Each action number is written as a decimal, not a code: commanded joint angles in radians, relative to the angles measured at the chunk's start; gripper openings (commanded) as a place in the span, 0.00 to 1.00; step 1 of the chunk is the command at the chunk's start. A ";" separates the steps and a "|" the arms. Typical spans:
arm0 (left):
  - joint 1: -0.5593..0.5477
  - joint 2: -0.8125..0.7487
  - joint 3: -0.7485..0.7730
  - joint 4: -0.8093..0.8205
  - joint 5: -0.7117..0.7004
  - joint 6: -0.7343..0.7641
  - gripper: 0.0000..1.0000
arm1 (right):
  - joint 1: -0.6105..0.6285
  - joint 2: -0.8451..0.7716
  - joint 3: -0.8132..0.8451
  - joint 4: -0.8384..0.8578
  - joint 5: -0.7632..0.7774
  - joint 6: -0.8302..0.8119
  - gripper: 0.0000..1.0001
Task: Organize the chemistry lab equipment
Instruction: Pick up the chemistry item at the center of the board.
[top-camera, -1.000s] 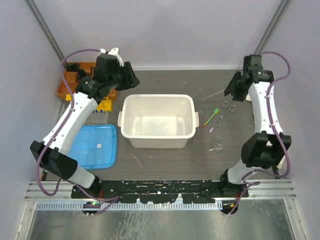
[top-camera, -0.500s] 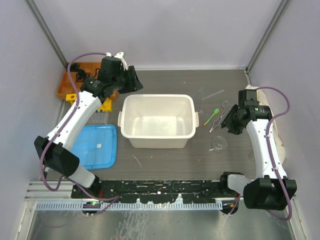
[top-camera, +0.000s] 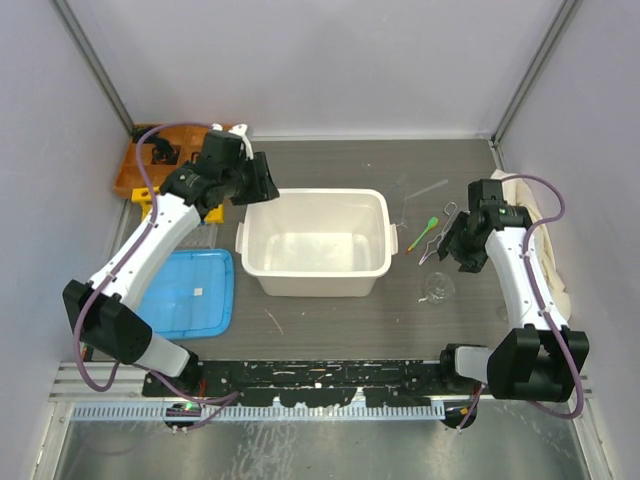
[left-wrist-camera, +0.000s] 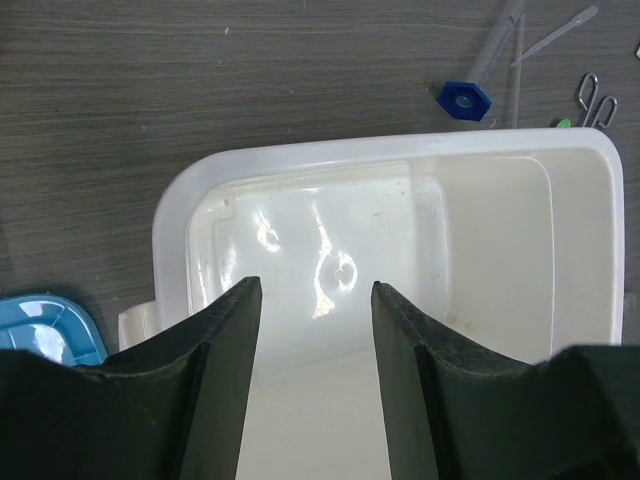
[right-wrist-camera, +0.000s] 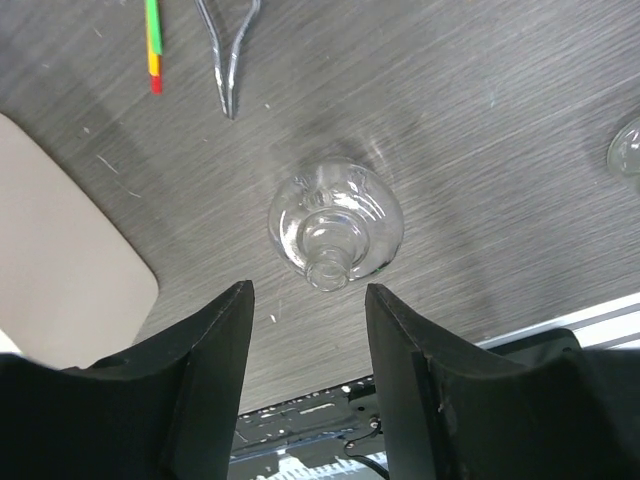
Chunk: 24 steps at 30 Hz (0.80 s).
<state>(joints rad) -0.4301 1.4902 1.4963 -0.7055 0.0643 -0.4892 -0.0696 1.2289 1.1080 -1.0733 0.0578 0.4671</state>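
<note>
Chemistry lab equipment lies on the dark table (top-camera: 330, 320), right of the white tub (top-camera: 315, 285). From above we see the green spoon (top-camera: 428, 225) and the metal forceps (top-camera: 442, 232) side by side just right of the tub. What looks like a pipette (top-camera: 428, 188) is farther back, and the glass flask (top-camera: 437, 287) is nearer. The right gripper (top-camera: 455, 245) hangs over the flask. The left gripper (top-camera: 262, 182) hangs over the tub's far left corner. A blue tray (top-camera: 190, 290) lies left of the tub, an orange tray (top-camera: 128, 175) sits in the far left corner, and a cream cloth (top-camera: 565, 285) lies at the right edge.

Through the left wrist camera we see the left fingers (left-wrist-camera: 230, 380) spread, with nothing between them and only the bare tub floor below. Beyond the tub's far rim lies a clear tube (left-wrist-camera: 495, 50) with a blue cap (left-wrist-camera: 463, 99).

Through the right wrist camera we see the right fingers (right-wrist-camera: 215, 370) parted and gripping nothing. The flask rests on the table beyond them, its mouth turned toward the gap. We cannot tell how high above it they hang. The spoon's handle and the forceps' tips lie farther off, and a corner of the tub shows at the left.
</note>
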 joint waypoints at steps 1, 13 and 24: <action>0.001 -0.057 0.019 0.028 -0.031 0.035 0.50 | 0.018 0.014 -0.046 0.031 -0.006 -0.024 0.54; 0.001 0.012 0.109 0.016 -0.031 0.043 0.50 | 0.063 0.009 -0.137 0.058 -0.014 0.010 0.53; 0.001 0.028 0.125 0.017 -0.025 0.050 0.50 | 0.070 0.045 -0.127 0.080 0.058 0.008 0.51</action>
<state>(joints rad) -0.4301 1.5230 1.5692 -0.7124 0.0315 -0.4553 -0.0017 1.2598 0.9627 -1.0180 0.0700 0.4698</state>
